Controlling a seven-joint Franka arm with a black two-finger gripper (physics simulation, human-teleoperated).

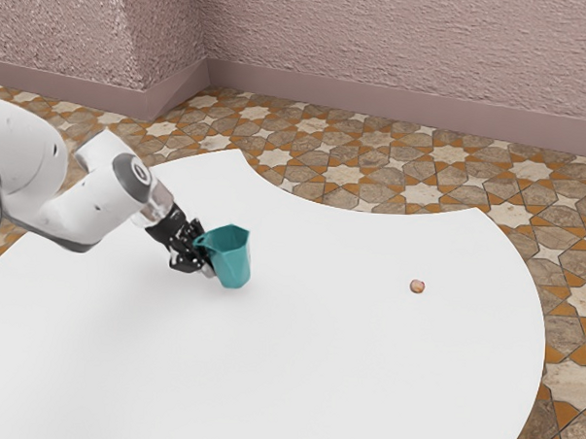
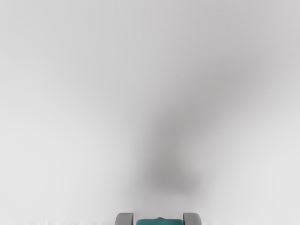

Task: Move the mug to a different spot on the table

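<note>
A teal mug [image 1: 229, 257] is held slightly tilted above the white table [image 1: 296, 375], left of centre in the exterior view. My black gripper [image 1: 200, 253] reaches in from the exterior view's left and is shut on the mug's handle. In the wrist view two grey fingertips [image 2: 124, 219] flank a strip of the teal mug [image 2: 159, 221] at the lower edge, with bare white tabletop beyond and a soft shadow across it.
A small round pinkish object [image 1: 418, 285] lies on the table toward the exterior view's right. The table's curved edge drops to a patterned tile floor [image 1: 392, 175] behind and to the right. Pink walls stand at the back.
</note>
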